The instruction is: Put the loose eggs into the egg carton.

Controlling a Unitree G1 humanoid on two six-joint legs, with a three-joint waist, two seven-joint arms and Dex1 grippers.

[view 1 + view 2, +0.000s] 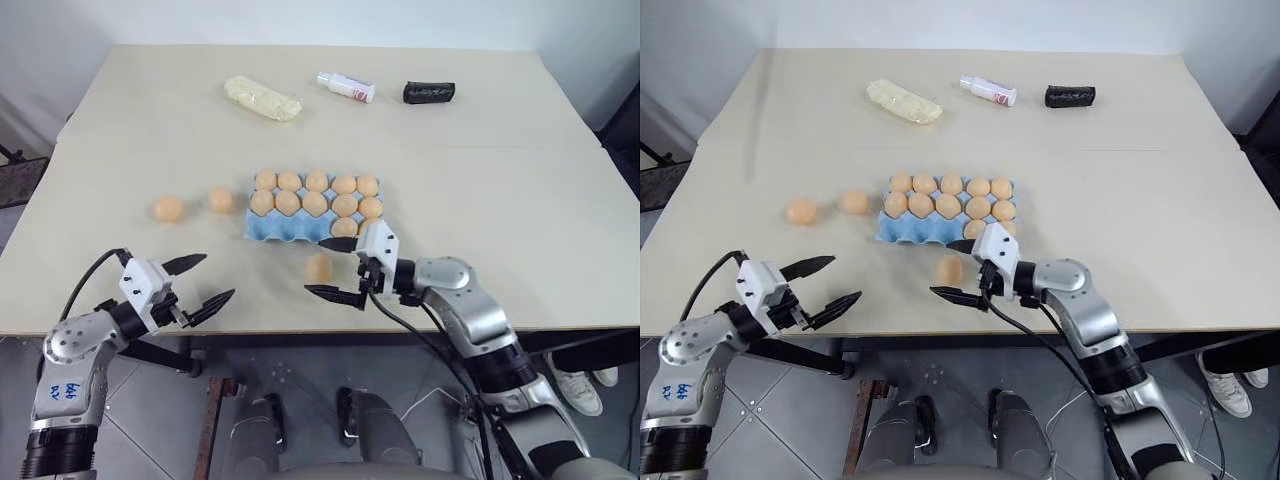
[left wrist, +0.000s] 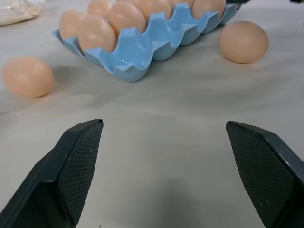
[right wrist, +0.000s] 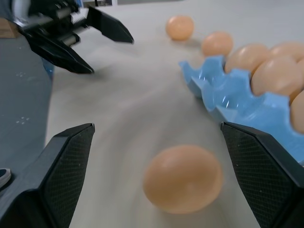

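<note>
Beige table, white wall, blue egg carton, loose eggs, both pincers wide

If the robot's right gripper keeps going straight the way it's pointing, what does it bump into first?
Most likely the loose egg on the table just in front of the egg carton. It sits right between the right gripper's open fingers, straight ahead in the wrist view, though the exact depth is hard to judge.

beige table, white walls, grey tiled floor.
</note>
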